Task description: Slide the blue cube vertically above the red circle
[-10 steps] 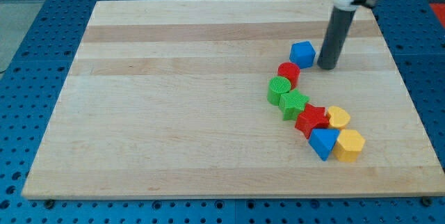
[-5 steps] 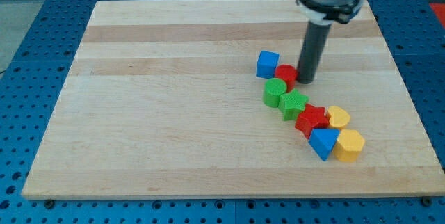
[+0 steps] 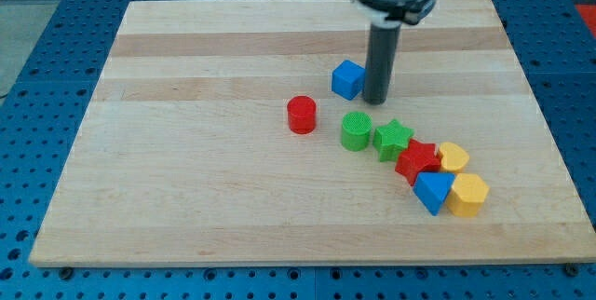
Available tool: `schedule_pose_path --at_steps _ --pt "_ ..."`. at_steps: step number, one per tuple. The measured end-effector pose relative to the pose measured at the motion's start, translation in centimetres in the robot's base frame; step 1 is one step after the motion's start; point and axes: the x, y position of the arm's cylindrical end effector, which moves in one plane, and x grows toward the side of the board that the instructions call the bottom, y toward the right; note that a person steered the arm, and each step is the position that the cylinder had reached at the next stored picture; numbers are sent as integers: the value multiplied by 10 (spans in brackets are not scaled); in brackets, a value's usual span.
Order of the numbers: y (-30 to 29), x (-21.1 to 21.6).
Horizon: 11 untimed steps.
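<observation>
Camera view. My tip rests on the wooden board, just beside the blue cube at its 4 o'clock; a bare rod w/ no jaws, grasping nothing. Red cylinder stands alone at 8 o'clock of the cube. Green cylinder at 6 o'clock of the cube, then green star, red star, yellow heart, blue triangular block, yellow hexagon chain toward 4 o'clock.

Single view, raised, tilted down over whole bench; near edge at bottom, rod entering from top; mid-range.
</observation>
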Motion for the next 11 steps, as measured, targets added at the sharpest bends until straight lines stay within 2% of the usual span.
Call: schedule_pose_path --at_steps 1,2,3,4,5,6,7,8,9,10,11 --pt "-11 -77" --pt "5 -10" --pt "-17 29" --pt "-1 -46" --pt "-8 -48" --pt "15 -15" --pt "-15 8" --pt "-39 3" --pt "-50 -39" --pt "-60 -54" --pt "-80 -33"
